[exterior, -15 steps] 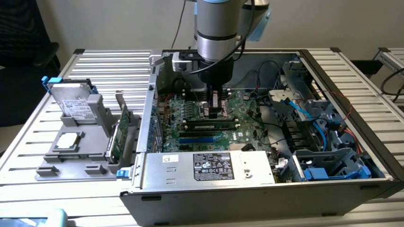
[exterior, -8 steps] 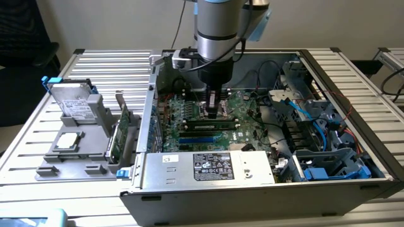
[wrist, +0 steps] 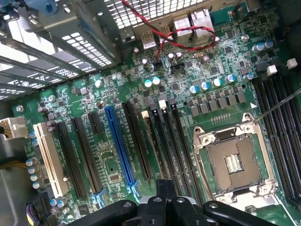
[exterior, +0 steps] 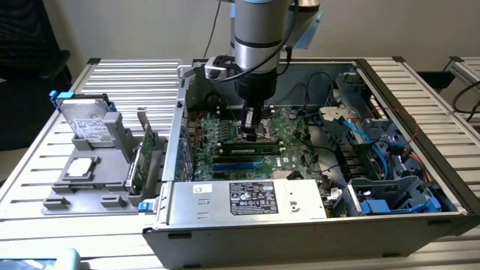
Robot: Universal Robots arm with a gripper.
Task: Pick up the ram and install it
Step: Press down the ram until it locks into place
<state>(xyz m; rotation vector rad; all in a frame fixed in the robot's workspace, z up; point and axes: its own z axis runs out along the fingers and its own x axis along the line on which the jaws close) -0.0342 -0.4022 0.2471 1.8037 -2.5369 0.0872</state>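
Note:
The ram (exterior: 251, 150), a narrow green stick with black chips, lies along the memory slots on the motherboard (exterior: 225, 132) inside the open computer case. My gripper (exterior: 251, 134) hangs just behind and above the ram, close to the board, with its fingers shut and nothing visible between them. In the wrist view the gripper (wrist: 164, 189) hovers over the black memory slots (wrist: 171, 141) beside the empty processor socket (wrist: 233, 162). Whether the ram is fully seated in its slot I cannot tell.
The case walls (exterior: 300, 233) and power supply (exterior: 248, 198) box in the board. Cables and a drive cage (exterior: 390, 194) crowd the exterior view's right. Outside, at the exterior view's left, a grey fixture (exterior: 82, 185) holds a hard drive (exterior: 84, 125) and a tall green expansion card (exterior: 141, 160).

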